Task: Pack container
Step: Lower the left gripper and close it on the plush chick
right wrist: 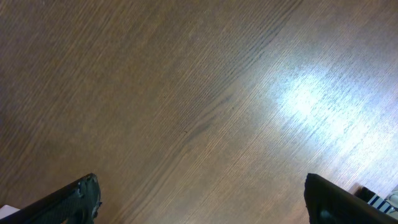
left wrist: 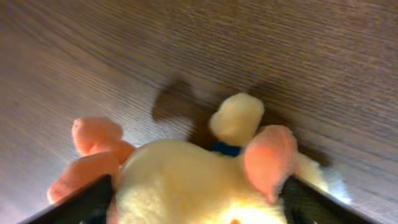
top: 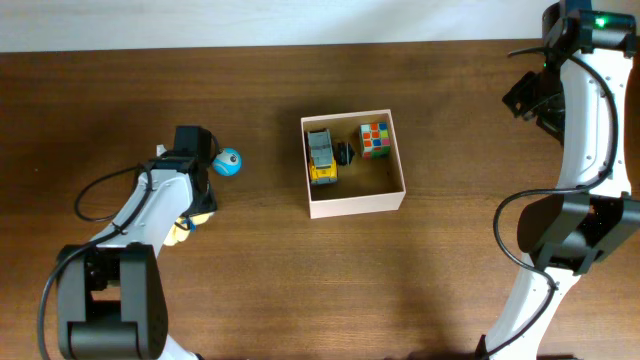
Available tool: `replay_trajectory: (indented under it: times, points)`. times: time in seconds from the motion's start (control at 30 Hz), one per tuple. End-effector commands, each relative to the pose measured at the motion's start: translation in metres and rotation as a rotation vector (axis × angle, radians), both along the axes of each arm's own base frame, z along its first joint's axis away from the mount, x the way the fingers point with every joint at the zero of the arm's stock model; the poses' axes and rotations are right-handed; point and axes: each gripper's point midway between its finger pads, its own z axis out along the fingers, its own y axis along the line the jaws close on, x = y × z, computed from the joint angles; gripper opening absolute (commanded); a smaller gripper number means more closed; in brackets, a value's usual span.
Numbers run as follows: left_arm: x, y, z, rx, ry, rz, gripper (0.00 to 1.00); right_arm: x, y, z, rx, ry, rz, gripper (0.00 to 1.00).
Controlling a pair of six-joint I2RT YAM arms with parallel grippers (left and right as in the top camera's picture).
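The container (top: 356,205) is a square white box with a tan inside at the table's middle. In it lie a yellow toy truck (top: 321,157), a small black object (top: 345,153) and a colourful puzzle cube (top: 375,140). My left gripper (left wrist: 196,199) sits at the left of the table, its fingers closing around a yellow and orange plush toy (left wrist: 186,180), which peeks out under the arm in the overhead view (top: 183,230). My right gripper (right wrist: 199,186) is open and empty over bare wood at the far right (top: 527,97).
A small blue ball-shaped toy (top: 228,162) lies on the wood just right of the left wrist, between it and the container. A black cable (top: 95,195) loops left of the left arm. The table's far edge runs along the top.
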Motion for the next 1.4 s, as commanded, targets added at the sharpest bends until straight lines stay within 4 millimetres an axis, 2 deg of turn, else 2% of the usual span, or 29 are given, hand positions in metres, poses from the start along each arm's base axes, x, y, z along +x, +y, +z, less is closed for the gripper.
replay_trajectory:
  times: [0.0,0.07,0.1,0.2,0.43,0.57,0.7,0.8,1.07,1.2,1.37]
  points:
    - [-0.013,-0.015,-0.025,-0.092,0.085,-0.014,0.58,0.001,-0.003,0.004,-0.005,-0.015,-0.012,0.99]
    - [-0.013,-0.016,-0.026,-0.100,0.085,-0.015,0.47,0.001,-0.003,0.004,-0.005,-0.015,-0.012,0.99]
    - [-0.014,-0.018,-0.027,-0.112,0.085,-0.016,0.46,0.001,-0.003,0.004,-0.005,-0.015,-0.012,0.99]
    - [-0.014,-0.028,-0.030,-0.170,0.088,-0.022,0.46,0.001,-0.003,0.004,-0.005,-0.015,-0.012,0.99]
    - [-0.011,-0.033,-0.030,-0.202,0.078,-0.027,0.43,0.001,-0.003,0.004,-0.005,-0.015,-0.012,0.99]
    - [-0.001,-0.045,-0.024,-0.269,0.054,-0.039,0.42,0.001,-0.003,0.004,-0.005,-0.015,-0.012,0.99]
    - [0.014,-0.056,-0.010,-0.328,0.022,-0.052,0.43,0.001,-0.003,0.004,-0.005,-0.015,-0.012,0.99]
    - [0.026,-0.063,0.009,-0.365,0.002,-0.065,0.42,0.001,-0.003,0.004,-0.005,-0.015,-0.012,0.99]
    - [0.043,-0.065,0.052,-0.371,-0.025,-0.077,0.42,0.001,-0.003,0.004,-0.005,-0.015,-0.012,0.99]
    - [0.040,-0.065,0.055,-0.368,-0.009,-0.093,0.43,0.001,-0.003,0.004,-0.005,-0.015,-0.012,0.99]
    - [0.014,-0.063,0.051,-0.354,0.124,-0.169,0.44,0.001,-0.003,0.004,-0.005,-0.015,-0.012,0.99]
